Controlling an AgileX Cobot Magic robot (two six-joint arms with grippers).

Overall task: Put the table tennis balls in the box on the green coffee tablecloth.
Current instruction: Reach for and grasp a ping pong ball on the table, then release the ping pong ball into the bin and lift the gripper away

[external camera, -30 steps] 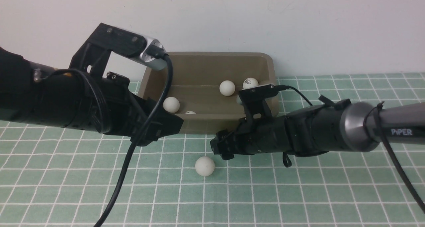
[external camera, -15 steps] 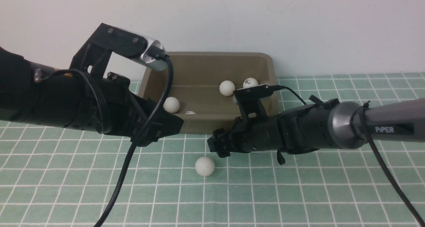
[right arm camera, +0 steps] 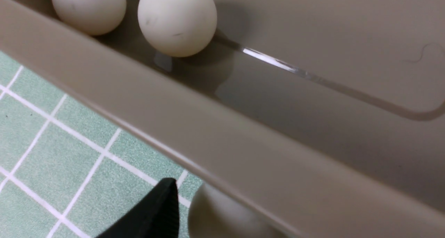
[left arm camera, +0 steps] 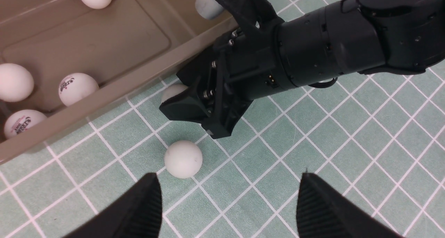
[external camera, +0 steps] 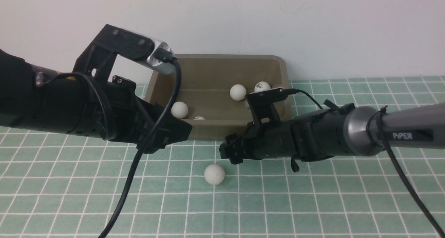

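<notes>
I am viewing matte white table tennis balls [external camera: 237, 92] in the box [external camera: 222, 62]; one loose ball [external camera: 214, 174] is lying on the green coffee tablecloth [external camera: 313, 203]. The left gripper [left arm camera: 229, 182] is gaping, empty. The right gripper [left arm camera: 187, 105] is sitting beside another ball [left arm camera: 172, 92]; I cannot tell its grip.

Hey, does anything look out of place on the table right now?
Two table tennis balls sit outside the box: one ball loose on the green cloth, another ball tucked under the box's near rim beside the right hand. Nothing looks damaged.
</notes>
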